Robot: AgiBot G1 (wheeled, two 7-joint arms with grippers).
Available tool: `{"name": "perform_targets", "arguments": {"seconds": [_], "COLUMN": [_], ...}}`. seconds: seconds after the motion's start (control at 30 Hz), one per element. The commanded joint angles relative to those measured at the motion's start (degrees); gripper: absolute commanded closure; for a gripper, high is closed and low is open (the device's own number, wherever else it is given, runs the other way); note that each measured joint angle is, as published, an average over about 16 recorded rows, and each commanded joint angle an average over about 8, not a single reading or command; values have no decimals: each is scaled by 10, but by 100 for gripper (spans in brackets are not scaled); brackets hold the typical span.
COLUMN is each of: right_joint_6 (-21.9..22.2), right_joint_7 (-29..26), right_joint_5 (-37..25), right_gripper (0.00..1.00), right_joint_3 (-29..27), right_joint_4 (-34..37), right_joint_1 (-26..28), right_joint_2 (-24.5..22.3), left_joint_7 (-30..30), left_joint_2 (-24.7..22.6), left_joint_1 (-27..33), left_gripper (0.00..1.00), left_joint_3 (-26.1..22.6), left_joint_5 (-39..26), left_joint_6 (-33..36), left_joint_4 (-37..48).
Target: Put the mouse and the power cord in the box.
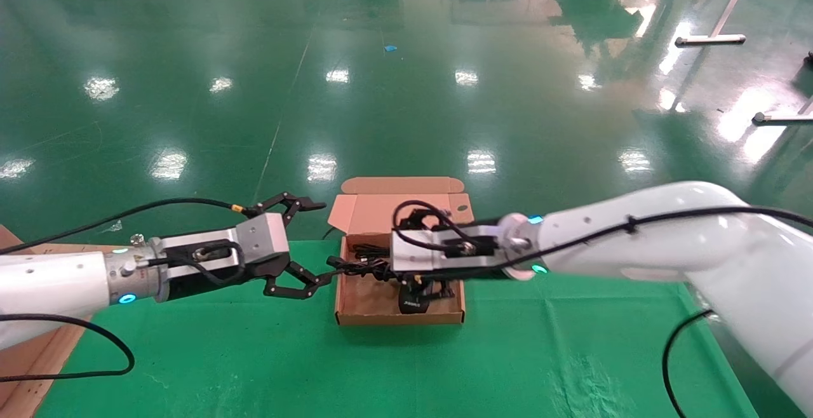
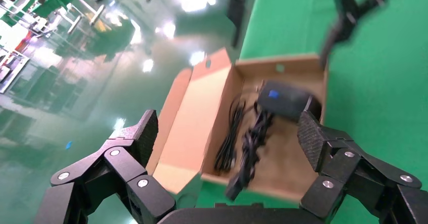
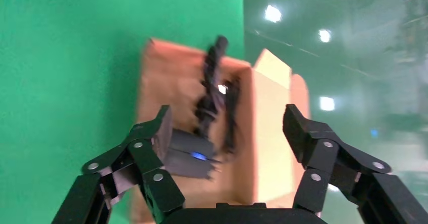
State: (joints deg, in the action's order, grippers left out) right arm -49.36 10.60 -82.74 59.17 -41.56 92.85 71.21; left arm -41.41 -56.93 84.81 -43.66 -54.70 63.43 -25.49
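head view: both grippers gape empty. right gripper (image 3: pixel 224 133) hovers over the shallow brown cardboard box (image 1: pixel 365 307), left gripper (image 1: pixel 303 246) beside it. small black oval mouse (image 3: pixel 191 156) and coiled thick black power cord (image 2: pixel 250 143) lie inside.

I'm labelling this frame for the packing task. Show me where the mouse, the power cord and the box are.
mouse (image 2: pixel 285 99), left wrist view, on its black back.
power cord (image 2: pixel 251 141), left wrist view, on the bundled coil inside the box.
box (image 1: pixel 363 313), head view, on its near front wall.

Pale lettering on mouse (image 1: pixel 414 304), too small to read.
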Motion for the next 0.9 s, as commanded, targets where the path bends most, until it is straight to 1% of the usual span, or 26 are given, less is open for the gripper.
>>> {"name": "perform_targets", "arguments": {"seconds": [0.03, 0.9], "right_joint_6": [-15, -205], "right_joint_7": [-9, -120], "right_joint_5": [16, 230], "right_gripper": [0, 0], "right_joint_3": [-17, -243], "right_joint_4": [-13, -180], "right_joint_1": [-12, -176], "right_joint_2": [-14, -204], "left_joint_7": [22, 304], "left_joint_2": [9, 128], "left_joint_1": [-10, -135], "left_gripper": [0, 0], "left_joint_3": [11, 161], "left_joint_5": [5, 75], "left_joint_6": [9, 130], "left_joint_4": [-20, -280]}}
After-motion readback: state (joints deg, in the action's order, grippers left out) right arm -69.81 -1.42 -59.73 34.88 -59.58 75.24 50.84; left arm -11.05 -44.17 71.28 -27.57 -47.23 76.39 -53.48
